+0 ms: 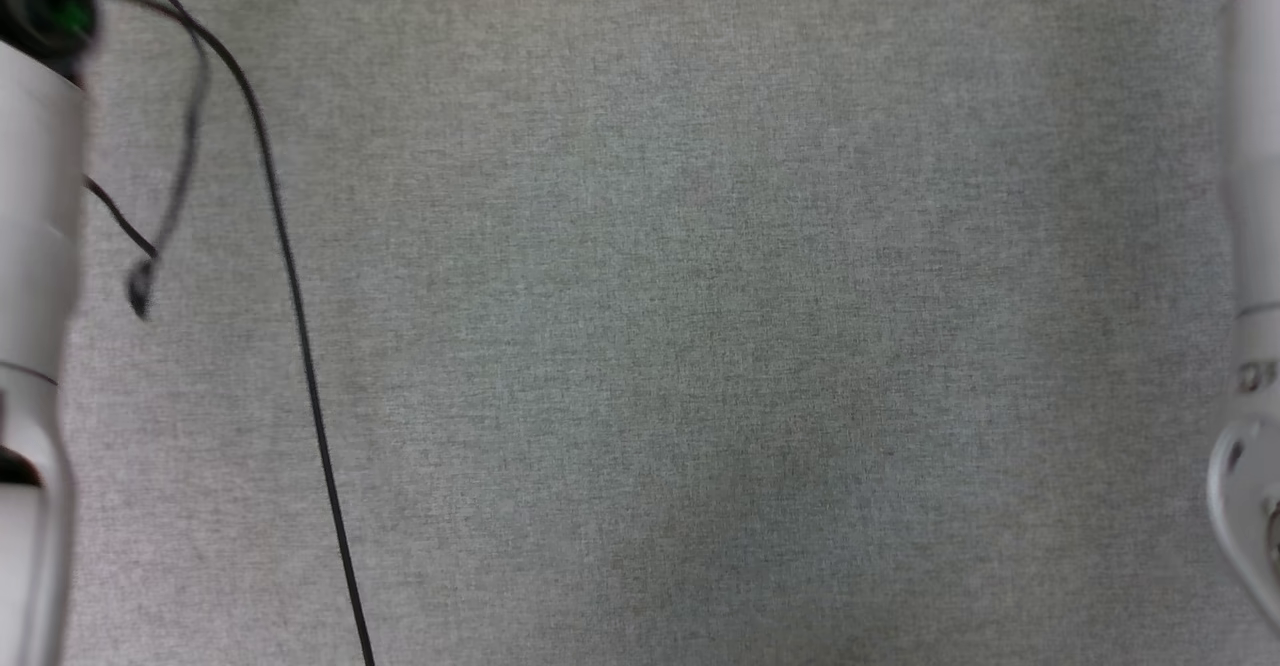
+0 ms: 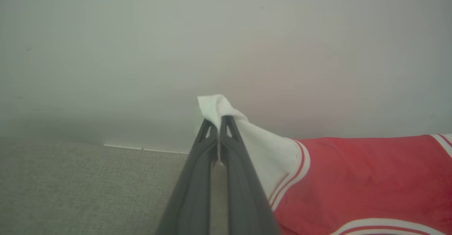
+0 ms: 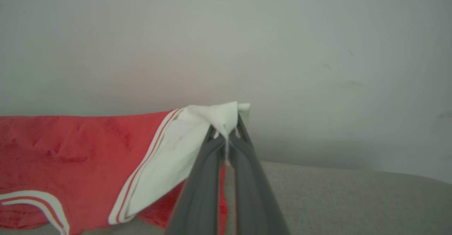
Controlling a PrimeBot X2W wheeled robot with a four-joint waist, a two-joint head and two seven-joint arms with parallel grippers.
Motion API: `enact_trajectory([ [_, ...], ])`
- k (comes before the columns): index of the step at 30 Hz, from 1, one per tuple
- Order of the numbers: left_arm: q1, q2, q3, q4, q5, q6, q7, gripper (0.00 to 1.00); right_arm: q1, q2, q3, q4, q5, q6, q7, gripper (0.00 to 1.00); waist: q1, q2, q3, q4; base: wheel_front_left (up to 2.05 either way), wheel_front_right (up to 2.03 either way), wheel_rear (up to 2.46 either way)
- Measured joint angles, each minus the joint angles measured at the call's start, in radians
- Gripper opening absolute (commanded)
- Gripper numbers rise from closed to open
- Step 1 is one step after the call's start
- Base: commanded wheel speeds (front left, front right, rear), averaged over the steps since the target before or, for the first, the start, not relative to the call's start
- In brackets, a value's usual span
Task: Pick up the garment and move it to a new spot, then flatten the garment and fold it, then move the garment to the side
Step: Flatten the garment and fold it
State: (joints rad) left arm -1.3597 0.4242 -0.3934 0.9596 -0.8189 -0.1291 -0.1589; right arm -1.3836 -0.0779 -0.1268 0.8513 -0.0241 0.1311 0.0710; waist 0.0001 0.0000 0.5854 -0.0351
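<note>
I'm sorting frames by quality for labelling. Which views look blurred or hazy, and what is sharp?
Head view: left forearm and thin cable loop motion-smeared; grey fabric surface sharp, evenly lit. Left wrist view: wall hazy, left gripper and garment fairly crisp. Right wrist view: same soft wall, right gripper crisp at its tips.

Red and white garment (image 2: 353, 178), grey counter (image 1: 700, 346)
The garment is bright red with white sleeve panels edged in thin red-and-white stripes, and a white band with a red line through it curves across the red; the counter is a flecked grey weave; the wall (image 2: 141, 51) is pale grey-white; the left end effector (image 2: 216, 122) and right end effector (image 3: 226, 134) are dark grey; the cable (image 1: 290, 276) is black
</note>
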Motion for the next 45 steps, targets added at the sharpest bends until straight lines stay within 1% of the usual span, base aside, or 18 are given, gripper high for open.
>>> enact_trajectory([
  [4, 0.101, -0.029, -0.038, -0.001, -0.051, 0.000, -0.023, 0.00, 0.100, 0.010, -0.012, 0.067, 0.028, 0.000, -0.047, 0.00, 0.0000, 0.0000, -0.019, 0.008, 0.00, 0.00, 0.00],
  [8, 0.221, -0.033, -0.083, -0.012, -0.086, 0.000, -0.050, 0.00, 0.212, 0.014, -0.022, 0.113, 0.049, 0.000, -0.092, 0.00, 0.0000, 0.0000, -0.053, 0.015, 0.00, 0.00, 0.00],
  [13, 0.357, -0.025, -0.119, -0.038, -0.113, -0.002, -0.084, 0.00, 0.338, 0.002, -0.027, 0.125, 0.085, 0.000, -0.142, 0.00, 0.0000, 0.0000, -0.102, 0.025, 0.00, 0.00, 0.00],
  [18, 0.480, -0.012, -0.114, -0.081, -0.127, -0.002, -0.100, 0.00, 0.464, -0.025, -0.008, 0.101, 0.130, 0.000, -0.164, 0.00, -0.0001, 0.0000, -0.166, 0.029, 0.00, 0.00, 0.00],
  [21, 0.565, 0.003, -0.075, -0.128, -0.112, -0.002, -0.101, 0.00, 0.554, -0.041, 0.008, 0.069, 0.166, 0.000, -0.159, 0.00, -0.0002, 0.0000, -0.212, 0.030, 0.00, 0.00, 0.00],
  [23, 0.620, 0.009, -0.039, -0.175, -0.091, -0.001, -0.102, 0.00, 0.619, -0.052, 0.016, 0.032, 0.183, 0.000, -0.155, 0.00, -0.0003, 0.0000, -0.243, 0.032, 0.00, 0.00, 0.00],
  [27, 0.770, 0.009, 0.021, -0.276, -0.053, 0.024, -0.102, 0.00, 0.757, -0.062, 0.025, -0.069, 0.217, 0.000, -0.120, 0.00, -0.0003, 0.0000, -0.304, 0.035, 0.00, 0.00, 0.00],
  [32, 0.945, 0.014, 0.056, -0.403, -0.023, 0.067, -0.103, 0.00, 0.952, -0.068, 0.002, -0.253, 0.244, 0.000, -0.046, 0.00, -0.0004, 0.0000, -0.377, 0.041, 0.00, 0.00, 0.00],
  [35, 1.050, 0.018, 0.064, -0.483, -0.018, 0.105, -0.103, 0.00, 1.084, -0.053, -0.034, -0.384, 0.243, 0.001, 0.012, 0.00, -0.0004, 0.0000, -0.415, 0.045, 0.00, 0.00, 0.00],
  [41, 1.252, 0.037, 0.071, -0.646, -0.021, 0.201, -0.090, 0.00, 1.348, -0.005, -0.090, -0.646, 0.235, 0.000, 0.151, 0.00, -0.0004, 0.0001, -0.480, 0.052, 0.00, 0.00, 0.00],
  [45, 1.370, 0.045, 0.070, -0.751, -0.029, 0.261, -0.072, 0.00, 1.490, 0.016, -0.103, -0.765, 0.227, 0.000, 0.220, 0.00, -0.0004, 0.0000, -0.508, 0.059, 0.00, 0.00, 0.00],
])
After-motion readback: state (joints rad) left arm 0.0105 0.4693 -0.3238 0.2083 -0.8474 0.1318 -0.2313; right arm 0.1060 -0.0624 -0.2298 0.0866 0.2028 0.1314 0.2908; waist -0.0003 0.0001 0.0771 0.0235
